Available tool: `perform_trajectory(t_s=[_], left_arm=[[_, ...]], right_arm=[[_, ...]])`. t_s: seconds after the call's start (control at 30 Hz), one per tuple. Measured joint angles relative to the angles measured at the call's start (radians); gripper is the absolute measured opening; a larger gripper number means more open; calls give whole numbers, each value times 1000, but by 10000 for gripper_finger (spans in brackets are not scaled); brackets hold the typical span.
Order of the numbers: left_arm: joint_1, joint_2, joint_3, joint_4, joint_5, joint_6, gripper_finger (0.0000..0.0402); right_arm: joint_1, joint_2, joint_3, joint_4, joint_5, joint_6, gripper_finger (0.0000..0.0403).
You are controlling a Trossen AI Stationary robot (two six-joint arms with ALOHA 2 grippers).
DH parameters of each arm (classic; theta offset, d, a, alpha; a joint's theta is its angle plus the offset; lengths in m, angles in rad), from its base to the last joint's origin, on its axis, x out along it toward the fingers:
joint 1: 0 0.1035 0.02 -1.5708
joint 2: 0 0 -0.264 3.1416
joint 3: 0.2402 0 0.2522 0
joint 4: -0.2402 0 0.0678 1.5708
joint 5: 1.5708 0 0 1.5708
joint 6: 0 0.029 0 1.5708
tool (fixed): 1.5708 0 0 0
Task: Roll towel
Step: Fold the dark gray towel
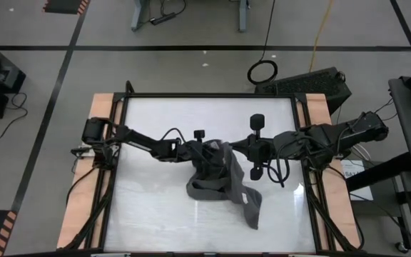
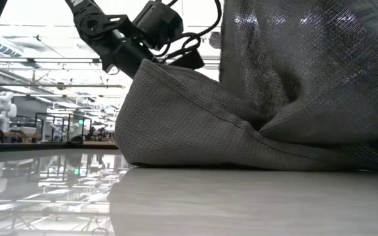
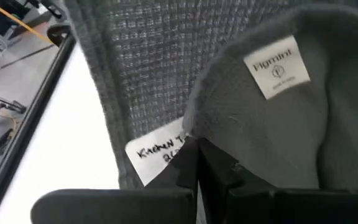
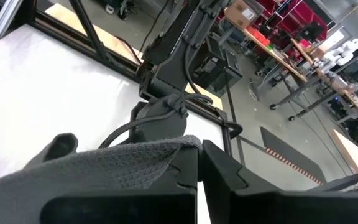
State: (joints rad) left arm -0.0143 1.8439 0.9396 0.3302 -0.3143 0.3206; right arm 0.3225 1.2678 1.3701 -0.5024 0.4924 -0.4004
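Observation:
The dark grey towel (image 1: 216,178) hangs bunched between my two grippers at the middle of the white table (image 1: 148,207). Its lower folds rest on the tabletop (image 2: 195,147), and one end trails toward the near right (image 1: 252,210). My left gripper (image 1: 197,151) reaches in from the table's left and is shut on the towel beside its white labels (image 3: 277,67). My right gripper (image 1: 237,151) reaches in from the right, higher up, and is shut on the towel's raised edge (image 4: 104,165). My left gripper pinches the towel between its two fingers at a folded edge beside the handwritten white tag (image 3: 157,152). It comes from the table's left, slanting down. The pinched part is raised, and the cloth below it rests on the table. My right gripper pinches the towel's upper edge (image 4: 169,152) between its two fingers. It comes from the table's right, slanting slightly down. That edge is lifted clear, and the cloth drapes away from the fingers toward the table.
A black frame (image 1: 205,96) with wooden side boards (image 1: 84,200) borders the table. Bare white tabletop lies to the left and near side of the towel. On the floor beyond the far edge lie a black cable ring (image 1: 262,71) and a dark case (image 1: 312,82).

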Motion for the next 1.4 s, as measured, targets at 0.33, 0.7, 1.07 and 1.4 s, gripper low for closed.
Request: perform_trajectory(t_s=[0.33,0.7,1.07,1.4], left_arm=[[-9,0,54,-44,-5,41,12],[-39,0,55,-36,-96,63,123],[1,0,55,11,-8,60,143],[40,0,55,9,106,60,144]], right_arm=[[0,0,0,-18,0,44,0],[0,0,0,-32,0,63,0],[0,0,0,-46,-1,82,0],[0,0,0,-48,-25,101,0]])
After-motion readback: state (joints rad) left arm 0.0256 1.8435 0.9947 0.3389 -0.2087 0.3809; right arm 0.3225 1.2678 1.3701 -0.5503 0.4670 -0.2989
